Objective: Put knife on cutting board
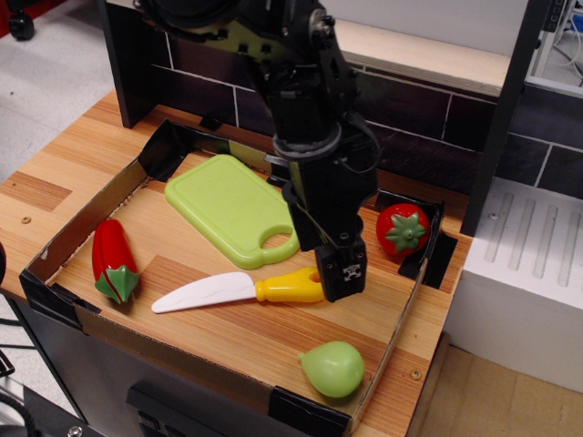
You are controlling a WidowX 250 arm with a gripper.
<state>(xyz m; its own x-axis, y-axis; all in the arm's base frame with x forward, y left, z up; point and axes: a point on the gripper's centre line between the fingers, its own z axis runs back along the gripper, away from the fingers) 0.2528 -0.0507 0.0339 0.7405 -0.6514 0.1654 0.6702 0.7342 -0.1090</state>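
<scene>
The knife (228, 291) lies flat on the wooden tray floor, with its white blade pointing left and its yellow handle to the right. The light green cutting board (228, 208) lies just behind it, its handle hole at the near right corner. My gripper (339, 278) is low over the right end of the knife's handle and hides the handle's tip. Its black fingers (343, 270) line up from this side, so I cannot see the gap between them. The knife still rests on the wood, apart from the board.
A red pepper (113, 259) lies at the tray's left. A red tomato-like toy (403, 228) sits in the back right corner. A green pear (333, 368) sits at the front right. Low cardboard walls (91, 214) ring the tray, and a dark brick wall stands behind.
</scene>
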